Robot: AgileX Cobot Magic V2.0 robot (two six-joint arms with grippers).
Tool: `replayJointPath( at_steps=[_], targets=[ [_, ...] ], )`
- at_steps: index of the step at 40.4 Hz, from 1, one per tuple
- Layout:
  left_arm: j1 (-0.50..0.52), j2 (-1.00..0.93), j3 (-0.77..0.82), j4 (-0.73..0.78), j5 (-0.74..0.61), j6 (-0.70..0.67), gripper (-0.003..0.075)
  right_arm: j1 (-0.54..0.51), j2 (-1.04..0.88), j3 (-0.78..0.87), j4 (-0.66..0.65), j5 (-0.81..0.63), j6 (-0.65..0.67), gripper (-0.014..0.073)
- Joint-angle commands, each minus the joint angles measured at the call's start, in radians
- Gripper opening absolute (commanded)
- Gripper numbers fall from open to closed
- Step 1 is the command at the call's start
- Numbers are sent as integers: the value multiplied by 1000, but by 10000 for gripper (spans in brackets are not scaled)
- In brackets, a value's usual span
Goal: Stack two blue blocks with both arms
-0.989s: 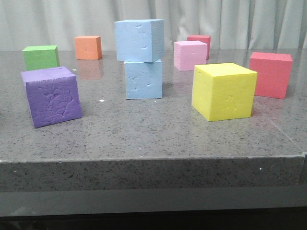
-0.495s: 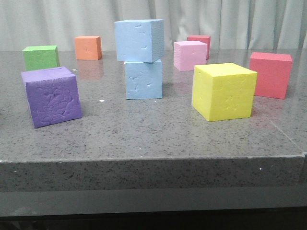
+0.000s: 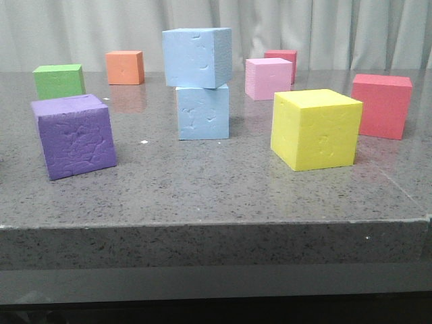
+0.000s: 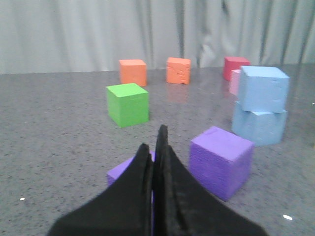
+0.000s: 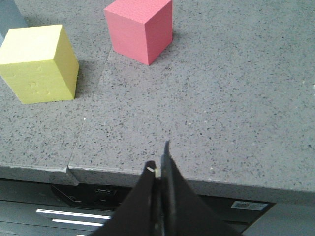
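On the table, the upper blue block [image 3: 196,57] covers the top face of the lower blue block [image 3: 202,112] beneath it. At two o'clock from the stack, a pink cube [image 3: 268,78] screens most of a dark red cube [image 3: 283,57]. In the left wrist view, the left gripper [image 4: 156,167] hides most of a second purple shape [image 4: 123,171], and the upper blue block masks part of the pink cube [image 4: 235,81]. Both grippers' bases are cropped, the right gripper [image 5: 160,169] included.

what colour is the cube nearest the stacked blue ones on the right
Yellow, clearest in the front view.
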Motion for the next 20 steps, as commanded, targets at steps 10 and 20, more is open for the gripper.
replayJointPath(
  at_steps=[10,20],
  targets=[
    [289,-35,159,-53,-317,-12,-20,-7,5,-25,-25,-66,-8,-68],
    [349,-49,258,-54,-333,-12,-20,-7,5,-25,-25,-66,-8,-68]
  ],
)
